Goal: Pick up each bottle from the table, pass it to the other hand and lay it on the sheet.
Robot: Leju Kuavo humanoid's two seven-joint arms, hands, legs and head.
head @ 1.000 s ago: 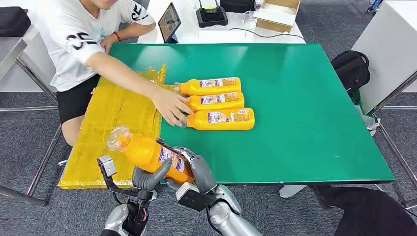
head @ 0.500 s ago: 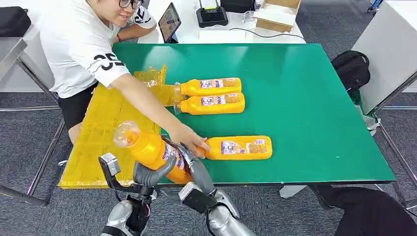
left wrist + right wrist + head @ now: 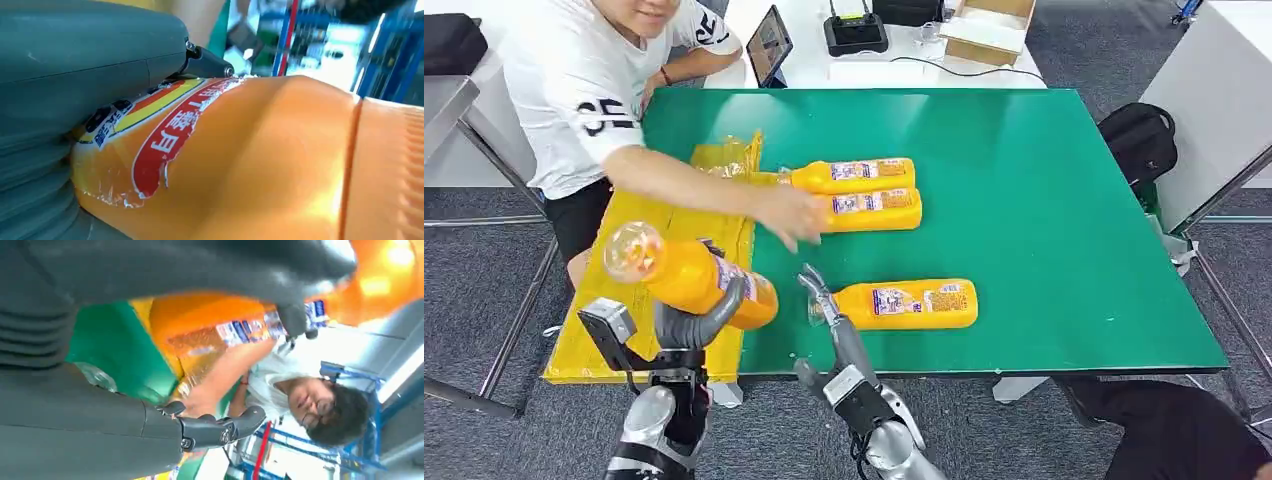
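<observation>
Green table [image 3: 1044, 220] at frame centre, grey carpet around it, white desk with tablet [image 3: 768, 43] at upper centre.

Yellow sheet [image 3: 664, 235]: lies along the table's left side, crinkled at its upper end.

Held bottle [image 3: 689, 277]: orange, clear cap toward the left, tilted above the sheet's lower end, at lower left of the frame. Left hand [image 3: 692, 322] grasps it from below, thumb wrapped over the labelled body; the left wrist view shows the label pressed against the grey thumb.

Right hand [image 3: 829, 315]: released, fingers straight and apart, holding nothing, just left of the near bottle [image 3: 904, 304], which lies on its side near the table's front edge.

Two more bottles [image 3: 854, 176] [image 3: 871, 209]: side by side on the table, centre of frame, caps leftward by the sheet's edge.

Person [image 3: 574, 90]: white shirt, upper left; one hand [image 3: 792, 212] reaches over the sheet to those bottles' caps.
</observation>
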